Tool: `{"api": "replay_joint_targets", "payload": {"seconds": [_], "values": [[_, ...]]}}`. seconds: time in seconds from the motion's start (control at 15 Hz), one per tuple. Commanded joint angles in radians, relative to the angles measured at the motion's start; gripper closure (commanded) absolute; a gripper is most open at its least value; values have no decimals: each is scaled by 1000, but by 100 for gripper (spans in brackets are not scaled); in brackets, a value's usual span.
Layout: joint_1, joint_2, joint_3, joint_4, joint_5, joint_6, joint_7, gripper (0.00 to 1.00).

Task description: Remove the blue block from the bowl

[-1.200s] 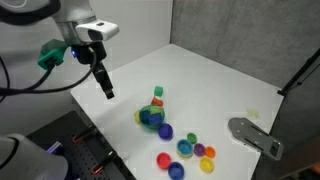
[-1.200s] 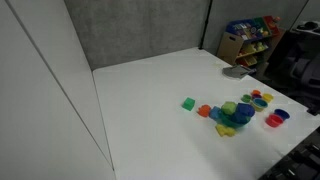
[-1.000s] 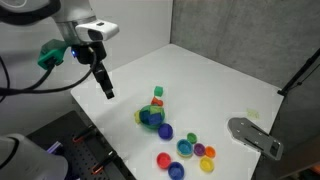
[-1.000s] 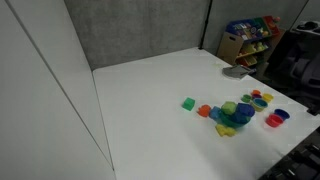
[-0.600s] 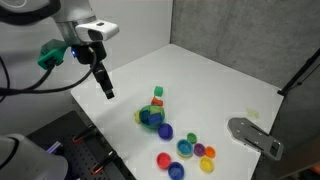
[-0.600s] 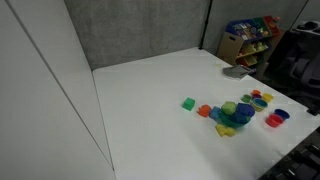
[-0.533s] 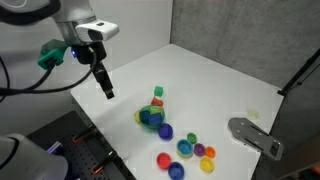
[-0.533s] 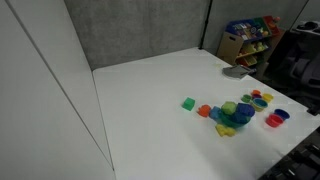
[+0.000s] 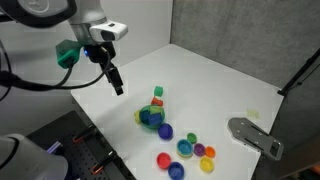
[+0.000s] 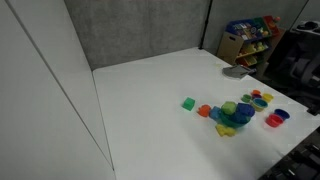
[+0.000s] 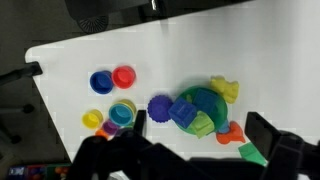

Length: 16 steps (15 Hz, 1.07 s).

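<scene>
The bowl stands near the table's front edge among round cups; it also shows in an exterior view. In the wrist view the bowl is green and holds the blue block and a light green piece. My gripper hangs above the table, up and to the left of the bowl, apart from it. In the wrist view its dark fingers stand wide apart and empty, with the bowl between them far below.
A green block and a separate orange-red piece stand just behind the bowl. Several coloured cups lie beside it. A grey flat tool lies at the table's right edge. A toy shelf stands beyond the table.
My gripper and arm have moved a little to the right, toward the bowl. The bowl, blocks and cups have not moved.
</scene>
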Motion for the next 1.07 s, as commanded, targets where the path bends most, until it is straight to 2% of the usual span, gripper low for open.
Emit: {"api": "replay_joint_targets", "payload": {"seconds": [0.0, 0.6, 1.0], "values": [[1, 173, -17, 86, 8, 88, 11, 0], [-1, 543, -85, 221, 13, 316, -23, 0], [9, 804, -140, 325, 93, 426, -117, 0]]}}
